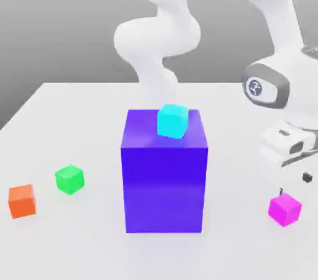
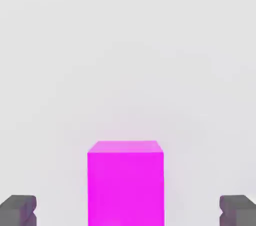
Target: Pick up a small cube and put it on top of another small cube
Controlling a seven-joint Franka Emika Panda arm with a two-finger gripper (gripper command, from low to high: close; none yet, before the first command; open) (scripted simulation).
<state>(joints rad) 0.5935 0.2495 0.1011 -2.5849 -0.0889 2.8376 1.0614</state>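
Note:
The small magenta-pink cube (image 1: 285, 208) rests on the white table at the exterior view's right, near the front. Just above it hangs my hand, its white body reaching down toward the cube. In the hand view the cube (image 2: 125, 182) stands between my two grey fingertips (image 2: 18, 210), which are spread far apart on either side without touching it; my gripper (image 2: 127, 211) is open. The small bright green cube (image 1: 69, 179) lies at the exterior view's left, far from my hand.
A big purple-blue block (image 1: 164, 170) stands mid-table between the two cubes, with a cyan cube (image 1: 172, 120) on its top. An orange cube (image 1: 22, 200) lies left of the green one. The white table (image 1: 81, 111) stretches far back behind the block.

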